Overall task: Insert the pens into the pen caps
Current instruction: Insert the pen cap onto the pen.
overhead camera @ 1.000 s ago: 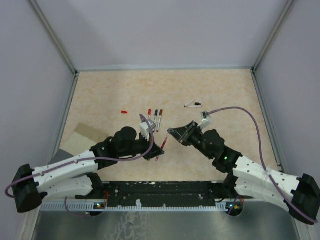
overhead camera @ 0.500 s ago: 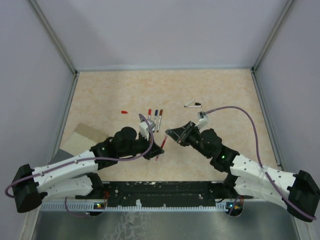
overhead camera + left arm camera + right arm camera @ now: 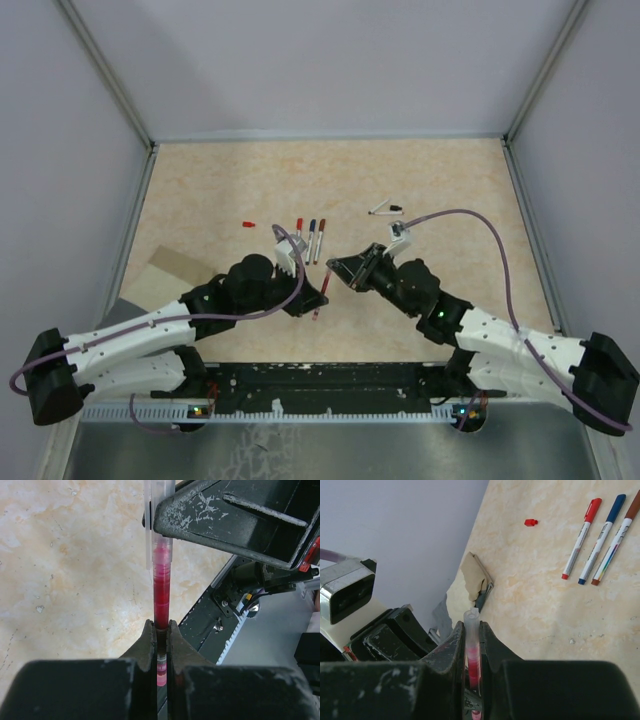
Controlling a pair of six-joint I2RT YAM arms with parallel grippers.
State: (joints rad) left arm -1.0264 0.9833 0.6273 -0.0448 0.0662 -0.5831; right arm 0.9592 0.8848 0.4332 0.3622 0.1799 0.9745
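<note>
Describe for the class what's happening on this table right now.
Both arms grip one red pen between them: the left gripper is shut on one end, the right gripper on the clear end. Three capped pens lie side by side on the table, with a loose red cap lying apart from them.

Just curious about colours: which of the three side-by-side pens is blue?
The middle one, blue-capped, lying between the red-capped pen and the brown-capped pen.
</note>
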